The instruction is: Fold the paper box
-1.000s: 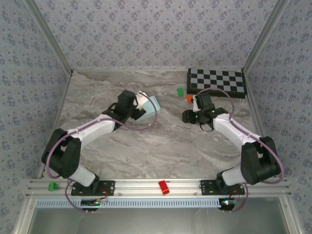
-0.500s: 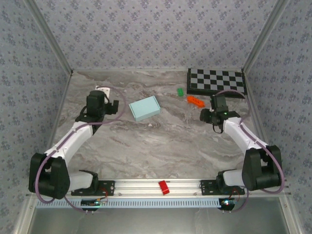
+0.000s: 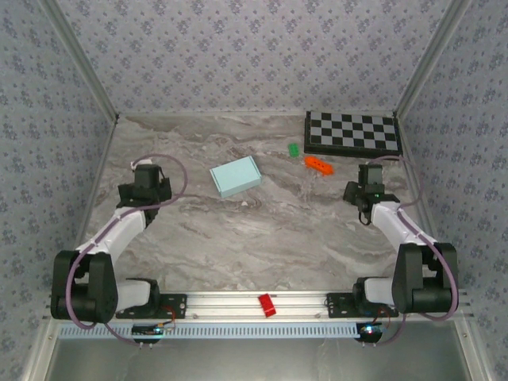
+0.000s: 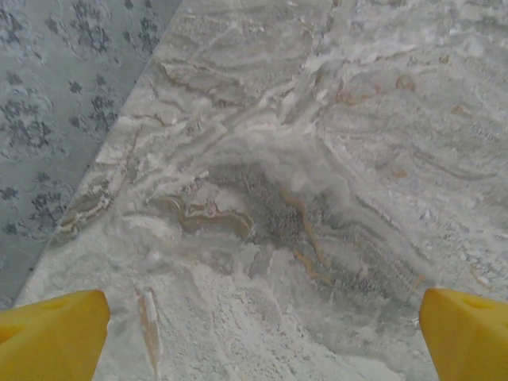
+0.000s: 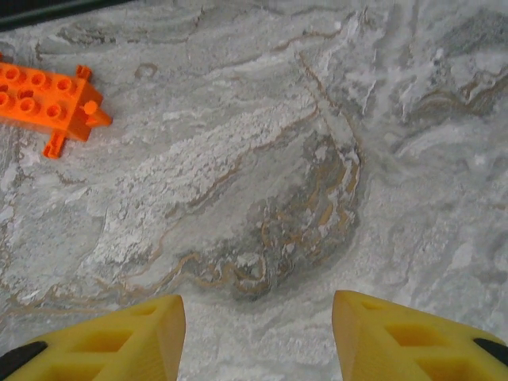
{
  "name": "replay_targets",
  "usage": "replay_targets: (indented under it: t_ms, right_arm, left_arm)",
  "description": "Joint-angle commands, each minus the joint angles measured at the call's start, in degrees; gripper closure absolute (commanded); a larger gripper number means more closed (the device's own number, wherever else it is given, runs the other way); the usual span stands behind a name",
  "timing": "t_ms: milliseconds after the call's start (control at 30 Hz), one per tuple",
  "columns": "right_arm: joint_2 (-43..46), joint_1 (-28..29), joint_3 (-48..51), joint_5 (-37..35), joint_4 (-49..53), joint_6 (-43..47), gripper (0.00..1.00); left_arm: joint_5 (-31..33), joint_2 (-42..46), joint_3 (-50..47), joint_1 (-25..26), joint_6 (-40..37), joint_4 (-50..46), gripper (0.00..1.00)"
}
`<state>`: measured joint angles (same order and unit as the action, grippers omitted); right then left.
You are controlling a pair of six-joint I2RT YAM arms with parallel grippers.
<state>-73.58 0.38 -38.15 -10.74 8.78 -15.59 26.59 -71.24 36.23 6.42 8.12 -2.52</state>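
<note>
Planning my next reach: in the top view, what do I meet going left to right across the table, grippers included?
left gripper → paper box → green brick → orange brick → right gripper. The checkerboard spans the last two, so it is left out.

The marble-patterned table is carrying the pale blue paper box, a checkerboard, a green block and an orange brick, all lying apart.

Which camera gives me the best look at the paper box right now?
Top external. The paper box lies closed and whole on the table, its full top face in sight. The wrist cameras point elsewhere: left at tabletop by the wall, right at tabletop beside the orange brick.
</note>
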Motion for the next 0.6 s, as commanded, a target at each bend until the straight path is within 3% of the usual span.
replay_targets:
  t_ms: [0,133,367,567]
  right_arm:
    - [1.9,-0.4,3.0,-1.6,-10.4,4.1,0.46]
    - [1.7,-0.4,5.9,0.5,-18.1,6.5,0.44]
    - [-0.2,-0.4,12.6,6.8,-37.3,12.7,0.41]
    - [-2.6,-0.4,14.9,9.8,-43.6,16.3,0.39]
  left_arm:
    - [-2.7,0.9,-2.9,-0.8,-2.0,9.4,0.00]
    - [-10.2,-0.1,-6.5,-1.9,-6.7,18.7,0.00]
    - [-24.1,-3.8,-11.6,-6.8,-6.8,33.6,0.00]
    - [-28.5,-7.4,-12.8,-7.3,-8.5,41.2,0.00]
